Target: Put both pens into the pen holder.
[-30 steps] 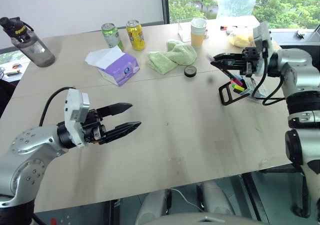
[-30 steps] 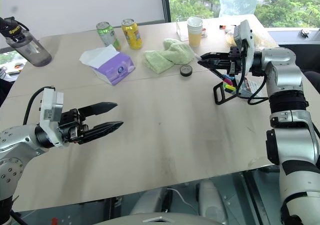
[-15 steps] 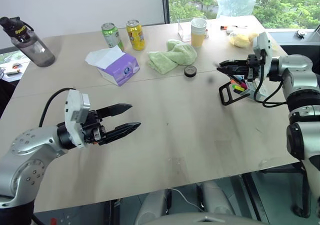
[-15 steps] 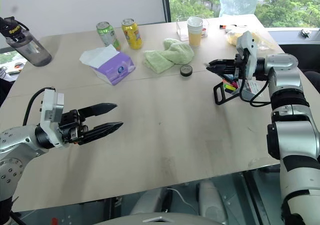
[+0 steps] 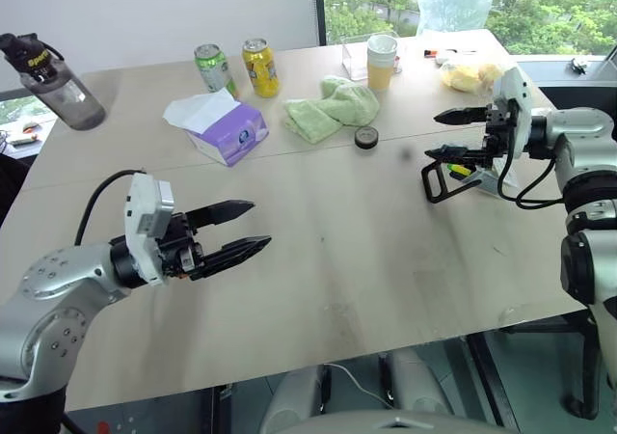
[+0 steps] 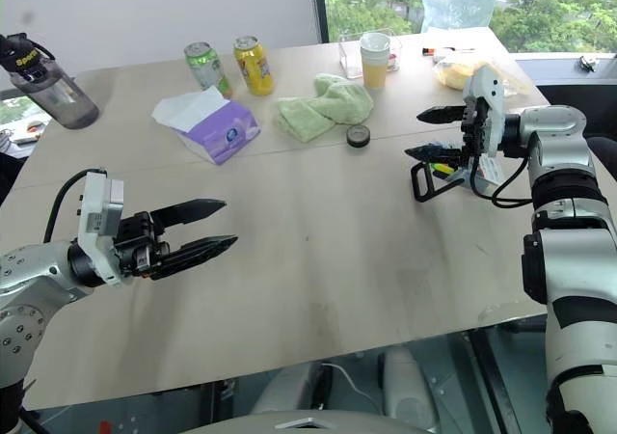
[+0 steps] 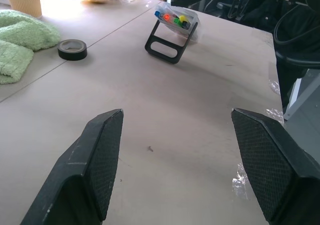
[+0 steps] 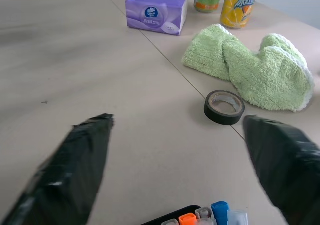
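Observation:
The pen holder (image 5: 461, 176), a small clear box on a black loop handle, lies tilted at the table's right side. Coloured tips (image 7: 172, 19) poke out of it, and I cannot tell which of them are pens. My right gripper (image 5: 432, 135) hovers just above the holder and points left, open, with nothing between its fingers. From the right wrist, the holder's orange and blue tips (image 8: 202, 214) show just below that gripper (image 8: 177, 119). My left gripper (image 5: 261, 223) hangs open and empty over the near left of the table, far from the holder.
A black tape roll (image 5: 366, 137) lies left of the holder, with a green towel (image 5: 333, 106) behind it. Further back are a purple tissue box (image 5: 228, 131), two cans (image 5: 237, 67), a tan paper cup and a water bottle (image 5: 50, 80).
My right gripper was shut a second ago and has now opened. It has also drawn back to the right and sunk a little over the holder. The left arm has not moved.

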You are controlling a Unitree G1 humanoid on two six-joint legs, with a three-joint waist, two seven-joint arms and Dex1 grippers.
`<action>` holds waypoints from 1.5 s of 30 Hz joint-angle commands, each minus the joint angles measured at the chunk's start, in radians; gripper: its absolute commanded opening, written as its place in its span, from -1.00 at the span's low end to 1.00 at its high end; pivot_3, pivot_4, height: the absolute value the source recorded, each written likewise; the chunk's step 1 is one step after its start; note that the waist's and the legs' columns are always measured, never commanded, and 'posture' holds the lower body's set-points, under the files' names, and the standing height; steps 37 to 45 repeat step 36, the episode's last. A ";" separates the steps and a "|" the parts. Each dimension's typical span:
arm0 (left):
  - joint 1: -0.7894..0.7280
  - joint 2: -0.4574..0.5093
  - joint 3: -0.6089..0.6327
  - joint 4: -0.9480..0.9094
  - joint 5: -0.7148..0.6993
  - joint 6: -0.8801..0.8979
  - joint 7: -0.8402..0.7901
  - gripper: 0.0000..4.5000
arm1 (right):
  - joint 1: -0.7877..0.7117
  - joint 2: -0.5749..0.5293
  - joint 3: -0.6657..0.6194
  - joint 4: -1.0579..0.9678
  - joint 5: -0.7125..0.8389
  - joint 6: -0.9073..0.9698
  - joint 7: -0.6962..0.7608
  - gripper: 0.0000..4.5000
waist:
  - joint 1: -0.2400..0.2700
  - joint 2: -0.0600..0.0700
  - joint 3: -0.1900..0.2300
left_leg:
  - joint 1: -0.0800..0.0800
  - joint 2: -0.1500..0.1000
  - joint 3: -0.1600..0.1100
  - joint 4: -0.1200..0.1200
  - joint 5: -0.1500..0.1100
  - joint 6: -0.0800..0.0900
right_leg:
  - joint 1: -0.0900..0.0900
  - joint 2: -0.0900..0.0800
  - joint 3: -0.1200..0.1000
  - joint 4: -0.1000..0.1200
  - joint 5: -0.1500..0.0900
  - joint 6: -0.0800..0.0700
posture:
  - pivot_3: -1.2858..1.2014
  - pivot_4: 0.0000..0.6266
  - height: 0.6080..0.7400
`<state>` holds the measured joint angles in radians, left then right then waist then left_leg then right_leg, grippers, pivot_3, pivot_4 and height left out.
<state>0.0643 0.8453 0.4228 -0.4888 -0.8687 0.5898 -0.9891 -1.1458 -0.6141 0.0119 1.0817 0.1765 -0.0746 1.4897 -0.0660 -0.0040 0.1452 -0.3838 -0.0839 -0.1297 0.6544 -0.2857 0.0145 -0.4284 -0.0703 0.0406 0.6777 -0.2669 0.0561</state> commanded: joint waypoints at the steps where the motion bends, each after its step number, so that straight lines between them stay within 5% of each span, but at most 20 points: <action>1: -0.003 0.005 0.024 -0.017 -0.012 -0.010 -0.005 0.56 | -0.035 -0.009 -0.033 -0.034 0.027 0.013 0.060 0.98 | 0.000 0.000 0.000 | 0.000 0.000 0.000 0.000 0.000 0.000 | 0.000 0.000 0.000 0.000 0.000 0.000 | 0.03 -0.52 1.00; 5: -0.003 0.006 0.019 -0.014 -0.003 -0.013 -0.005 0.56 | -0.019 0.000 -0.037 -0.133 0.066 0.069 0.098 0.98 | -0.001 0.000 0.000 | 0.000 0.000 0.000 0.000 0.000 0.000 | 0.000 0.000 0.000 0.000 0.000 0.000 | 0.03 -0.52 1.00; 10: 0.020 0.006 0.019 -0.019 0.012 -0.017 -0.008 0.56 | 0.125 -0.023 -0.005 -0.601 0.228 0.336 0.109 0.98 | 0.000 0.000 0.000 | 0.000 0.000 -0.001 0.000 0.000 0.000 | 0.000 0.000 0.000 0.000 0.000 0.000 | 0.03 -0.52 1.00; 18: 0.020 -0.064 -0.027 -0.006 0.070 -0.055 0.056 0.56 | 0.551 0.020 0.028 -1.227 0.392 0.587 -0.150 0.98 | 0.034 -0.001 -0.001 | -0.001 0.000 -0.002 0.001 0.000 0.000 | 0.001 0.000 -0.001 0.000 0.000 0.000 | 0.03 -0.52 1.00; 28: 0.122 -0.288 -0.306 0.000 0.506 -0.209 0.398 0.56 | 0.992 0.084 0.047 -1.127 0.132 0.189 -0.383 0.98 | 0.057 -0.002 -0.002 | 0.004 -0.001 -0.003 0.005 -0.001 0.001 | 0.008 0.000 -0.003 0.000 0.000 0.000 | 0.03 -0.52 1.00; 34: 0.254 -0.356 -0.330 -0.042 0.526 -0.270 0.409 0.56 | 1.083 0.120 -0.014 -1.228 0.178 0.204 -0.499 0.98 | 0.053 -0.002 -0.002 | 0.007 0.000 -0.002 0.006 -0.001 0.001 | 0.010 0.000 -0.001 0.000 0.000 0.000 | 0.03 -0.52 1.00; 45: 0.264 -0.362 -0.332 -0.050 0.522 -0.271 0.410 0.56 | 1.096 0.123 -0.016 -1.235 0.173 0.198 -0.516 0.98 | 0.054 -0.002 -0.002 | 0.011 0.000 -0.003 0.005 -0.001 0.001 | 0.015 0.000 -0.003 0.000 0.000 0.000 | 0.03 -0.52 1.00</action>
